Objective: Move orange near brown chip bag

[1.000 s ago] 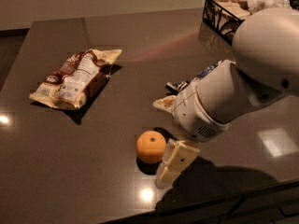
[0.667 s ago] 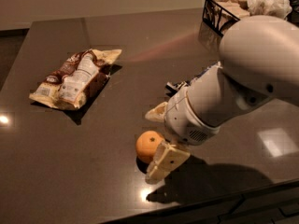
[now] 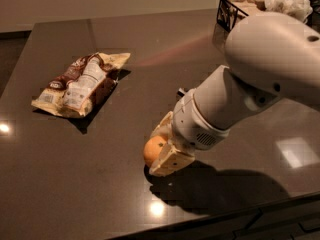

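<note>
The orange (image 3: 151,151) sits low at the table's front middle, between the two cream fingers of my gripper (image 3: 156,152). One finger (image 3: 172,163) is on its near side and the other (image 3: 164,127) on its far side. The jaws are closing on the fruit. The brown chip bag (image 3: 80,85) lies flat at the back left, about a bag's length from the orange. It is brown and cream with a white label. My white arm (image 3: 250,84) reaches in from the right and hides the table behind it.
A black wire basket (image 3: 239,10) stands at the back right corner, with white crumpled material (image 3: 289,4) beside it. A small dark object (image 3: 181,90) peeks out behind the arm. The table's front edge (image 3: 200,219) runs just below the gripper.
The gripper has swung left and down around the orange. Its fingers went from beside the fruit to either side of it, and the orange has shifted slightly left.
</note>
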`<state>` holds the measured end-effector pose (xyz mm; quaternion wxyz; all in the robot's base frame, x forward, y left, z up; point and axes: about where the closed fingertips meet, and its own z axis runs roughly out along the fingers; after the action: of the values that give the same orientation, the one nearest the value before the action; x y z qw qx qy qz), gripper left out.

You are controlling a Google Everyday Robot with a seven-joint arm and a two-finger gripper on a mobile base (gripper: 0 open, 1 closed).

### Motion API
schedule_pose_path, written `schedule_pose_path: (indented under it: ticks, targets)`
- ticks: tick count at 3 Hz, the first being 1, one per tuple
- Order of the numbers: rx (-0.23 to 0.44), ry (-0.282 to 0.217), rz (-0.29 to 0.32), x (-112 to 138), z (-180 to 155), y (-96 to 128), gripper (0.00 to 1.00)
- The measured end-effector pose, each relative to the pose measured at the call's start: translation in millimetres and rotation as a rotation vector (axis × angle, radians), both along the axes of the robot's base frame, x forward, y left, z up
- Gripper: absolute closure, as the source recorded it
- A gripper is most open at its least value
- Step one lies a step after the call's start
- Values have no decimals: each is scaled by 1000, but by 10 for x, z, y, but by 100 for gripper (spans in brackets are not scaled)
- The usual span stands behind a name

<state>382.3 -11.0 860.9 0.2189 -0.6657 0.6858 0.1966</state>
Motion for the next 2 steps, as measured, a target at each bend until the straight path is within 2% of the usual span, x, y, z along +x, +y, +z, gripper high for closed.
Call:
schedule_pose_path:
  ticks: [1, 2]
  targets:
    - [-8, -22, -9, 190, 201, 140, 88]
    - [-5, -41, -17, 449, 350, 393, 100]
